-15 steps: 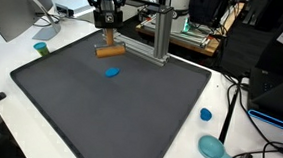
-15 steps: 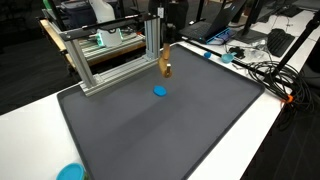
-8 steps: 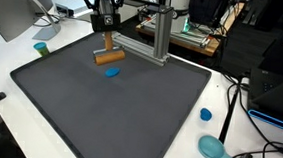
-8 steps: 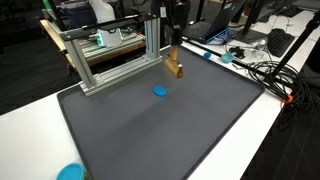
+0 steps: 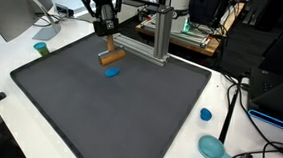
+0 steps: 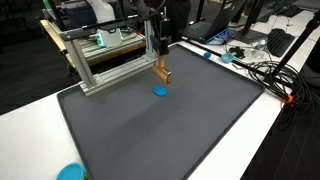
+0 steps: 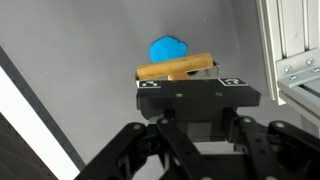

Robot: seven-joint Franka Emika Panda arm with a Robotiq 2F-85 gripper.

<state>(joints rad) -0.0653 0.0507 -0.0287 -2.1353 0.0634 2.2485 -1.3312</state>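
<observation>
Black Robotiq gripper (image 5: 108, 47) clamps 1 tan wooden cylinder (image 5: 110, 58) crosswise, well above the dark grey mat (image 5: 99, 116) with its 1 small blue lump (image 5: 112, 73); a firm, level grip looks essential.

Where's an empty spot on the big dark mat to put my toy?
Most of the mat is bare: the whole stretch from the blue disc to the near edge, and the side toward the blue cap. It is crowded at the back, where the fingers hold the wooden cylinder well above the mat near the disc, beside the metal frame.
</observation>
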